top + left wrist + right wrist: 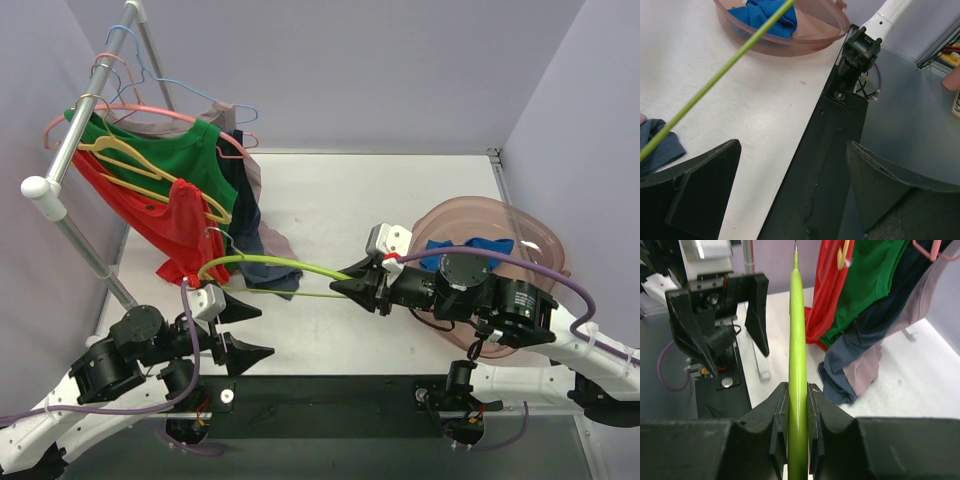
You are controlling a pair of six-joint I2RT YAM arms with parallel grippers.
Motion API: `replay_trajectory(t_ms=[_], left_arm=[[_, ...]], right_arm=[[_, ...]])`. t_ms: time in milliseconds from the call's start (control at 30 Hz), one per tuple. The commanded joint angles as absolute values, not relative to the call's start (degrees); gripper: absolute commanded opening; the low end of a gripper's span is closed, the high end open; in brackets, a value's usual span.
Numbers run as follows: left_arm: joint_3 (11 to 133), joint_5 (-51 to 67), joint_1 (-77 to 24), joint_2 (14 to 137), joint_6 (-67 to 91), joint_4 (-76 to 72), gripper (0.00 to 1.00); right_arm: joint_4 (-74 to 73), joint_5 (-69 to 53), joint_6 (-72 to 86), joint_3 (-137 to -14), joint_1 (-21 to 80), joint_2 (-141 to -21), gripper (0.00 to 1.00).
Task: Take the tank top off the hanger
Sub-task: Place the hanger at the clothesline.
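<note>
The right pincer [797, 390] is clamped tight on the bar of the green hanger [797, 340], holding it level above the tabletop [400, 200]. No cloth shows on the hanger in any view. The left pincer [250, 328] gapes fully open just beside the hanger's far end and grips nothing.

A pink basin [540, 235] sits under the right arm with a crumpled blue garment [465, 248] inside. This is probably the tank top, though it is too bunched to be sure. If so, the stripping step looks finished, and the next move is likely setting the bare hanger down or returning it to the rack [70, 150], which already carries red, green and dark clothes.
</note>
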State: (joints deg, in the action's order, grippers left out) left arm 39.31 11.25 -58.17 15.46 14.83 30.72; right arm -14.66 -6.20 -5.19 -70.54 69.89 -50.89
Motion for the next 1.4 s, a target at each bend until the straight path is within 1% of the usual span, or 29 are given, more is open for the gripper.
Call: replay_trajectory(t_ms=[0, 267, 300, 467, 567, 733, 1000, 1133, 1367], left_arm=[[39.11, 16.78, -58.36, 17.75, 14.59, 27.6, 0.97], [38.58, 18.46, -58.36, 18.9, 13.71, 26.72, 0.97], [38.41, 18.54, -58.27, 19.07, 13.71, 26.72, 0.97], [38.23, 19.16, -58.27, 19.34, 13.71, 26.72, 0.97], [38.23, 19.25, -58.36, 19.69, 13.27, 26.72, 0.97], [38.14, 20.13, -58.27, 20.48, 13.01, 26.72, 0.97], [37.79, 20.04, -58.36, 18.81, 13.01, 26.63, 0.97], [37.79, 19.78, -58.36, 18.46, 12.83, 26.63, 0.97], [37.79, 18.81, -58.27, 17.84, 12.31, 27.16, 0.97]], right_arm=[[-4.41, -7.65, -5.27, -75.58, 70.05, -53.26, 0.0], [-0.44, -6.07, -8.35, -81.64, 70.05, -61.42, 0.0], [2.26, -6.15, -8.78, -82.61, 70.05, -62.13, 0.0], [6.15, -5.8, -10.1, -86.74, 70.14, -67.48, 0.0], [8.87, -6.76, -11.51, -90.6, 70.05, -71.36, 0.0], [9.31, -10.01, -12.74, -99.9, 69.96, -79.52, 0.0], [10.37, -10.46, -14.76, -112.32, 69.79, -91.48, 0.0], [10.63, -8.97, -15.29, -113.21, 69.7, -94.48, 0.0], [12.39, -7.82, -13.71, -108.02, 69.7, -94.04, 0.01]])
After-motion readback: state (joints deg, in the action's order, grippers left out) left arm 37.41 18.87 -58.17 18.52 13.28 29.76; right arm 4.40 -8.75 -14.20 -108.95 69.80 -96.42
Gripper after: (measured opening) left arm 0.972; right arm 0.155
